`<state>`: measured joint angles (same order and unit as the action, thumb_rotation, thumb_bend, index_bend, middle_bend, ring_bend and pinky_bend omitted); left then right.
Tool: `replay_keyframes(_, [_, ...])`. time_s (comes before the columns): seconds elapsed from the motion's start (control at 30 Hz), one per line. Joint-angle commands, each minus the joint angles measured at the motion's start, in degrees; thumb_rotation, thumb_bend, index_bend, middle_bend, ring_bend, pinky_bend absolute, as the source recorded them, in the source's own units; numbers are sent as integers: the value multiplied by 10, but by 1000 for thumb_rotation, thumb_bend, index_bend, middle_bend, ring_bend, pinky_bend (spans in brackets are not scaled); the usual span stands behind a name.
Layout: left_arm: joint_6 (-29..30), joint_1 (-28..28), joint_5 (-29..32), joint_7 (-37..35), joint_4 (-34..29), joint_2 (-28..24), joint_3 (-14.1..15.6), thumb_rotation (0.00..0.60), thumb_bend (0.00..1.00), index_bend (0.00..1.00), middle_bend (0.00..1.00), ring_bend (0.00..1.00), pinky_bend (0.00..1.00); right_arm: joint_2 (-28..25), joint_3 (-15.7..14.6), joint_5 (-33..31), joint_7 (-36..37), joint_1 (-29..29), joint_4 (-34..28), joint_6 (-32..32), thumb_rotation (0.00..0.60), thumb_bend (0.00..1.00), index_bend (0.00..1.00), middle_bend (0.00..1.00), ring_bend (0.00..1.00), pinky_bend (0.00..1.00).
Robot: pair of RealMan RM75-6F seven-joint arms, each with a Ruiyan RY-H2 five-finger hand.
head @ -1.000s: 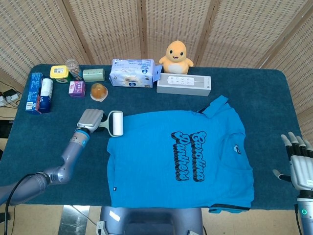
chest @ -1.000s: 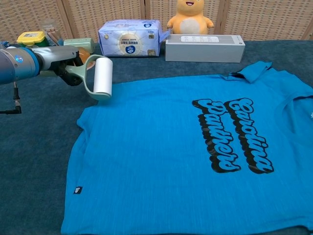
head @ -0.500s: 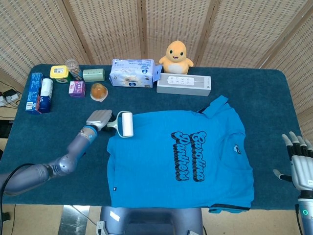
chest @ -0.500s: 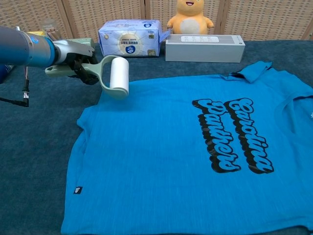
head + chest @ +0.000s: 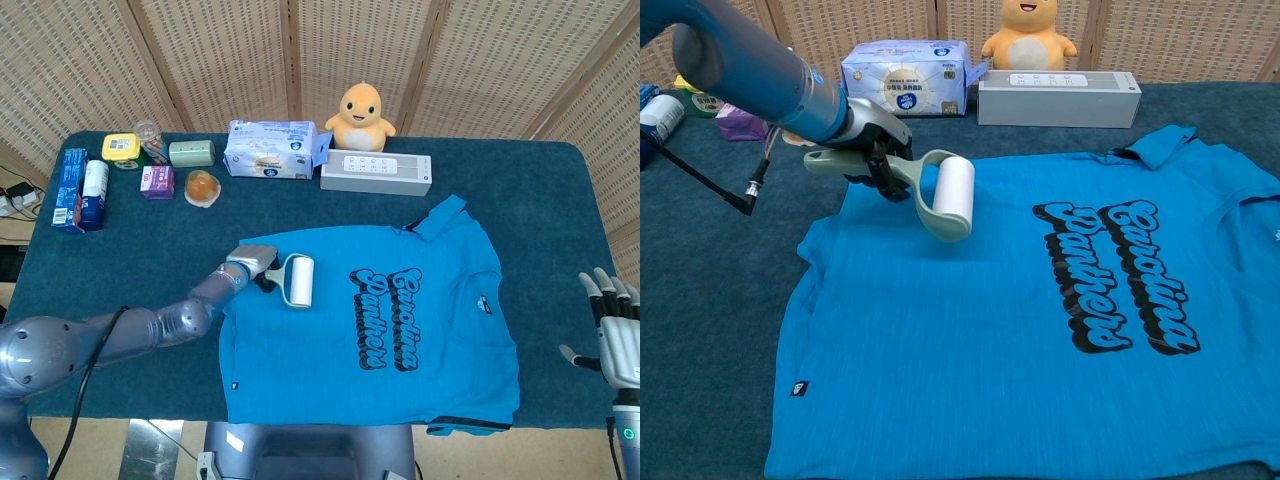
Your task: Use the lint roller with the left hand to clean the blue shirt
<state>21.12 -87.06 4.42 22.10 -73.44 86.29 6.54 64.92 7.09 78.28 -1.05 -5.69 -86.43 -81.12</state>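
Note:
The blue shirt (image 5: pixel 370 320) (image 5: pixel 1020 330) lies flat on the dark blue table, black lettering up. My left hand (image 5: pixel 254 265) (image 5: pixel 872 150) grips the pale green handle of the lint roller (image 5: pixel 298 280) (image 5: pixel 952 197). The white roll sits over the shirt's upper left part, near the bottom hem; whether it touches the cloth I cannot tell. At the table's right front edge my right hand (image 5: pixel 612 330) hangs with fingers spread and holds nothing; the chest view does not show it.
Along the back edge stand a tissue pack (image 5: pixel 270 149) (image 5: pixel 904 78), a yellow plush duck (image 5: pixel 361 113), a grey power strip box (image 5: pixel 375 173) (image 5: pixel 1058 98) and several small jars and boxes (image 5: pixel 150 165). A blue box and a blue-and-white bottle lie far left.
My left hand has carried the lint roller rightward and nearer, from the bare table beside the bottom hem onto the shirt's upper left area. The right hand has stayed put.

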Motion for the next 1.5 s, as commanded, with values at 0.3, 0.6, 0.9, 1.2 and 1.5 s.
replay_keyframes(0.3, [23, -80, 56, -9, -9, 27, 76, 600, 746, 1000, 1000, 920, 1000, -9, 3, -3, 24, 1, 1, 4, 600, 0, 15, 0, 0, 0])
replay_keyframes(0.6, [-6, -79, 57, -33, -8, 18, 118, 600, 745, 1000, 1000, 920, 1000, -11, 3, -3, 27, 0, 1, 6, 600, 0, 15, 0, 0, 0])
replay_keyframes(0.9, [-27, -87, 37, -64, 11, 36, 138, 600, 746, 1000, 1000, 920, 1000, -9, 3, -5, 21, 1, -1, 4, 600, 0, 15, 0, 0, 0])
replay_keyframes(1.2, [-30, -109, 35, -98, 31, 63, 158, 600, 746, 1000, 1000, 920, 1000, -13, 6, -8, 31, 1, 0, 4, 600, 0, 15, 0, 0, 0])
replay_keyframes(1.5, [-40, -131, 32, -125, 47, 88, 167, 600, 745, 1000, 1000, 920, 1000, -17, 7, -7, 38, 3, -3, 1, 600, 0, 15, 0, 0, 0])
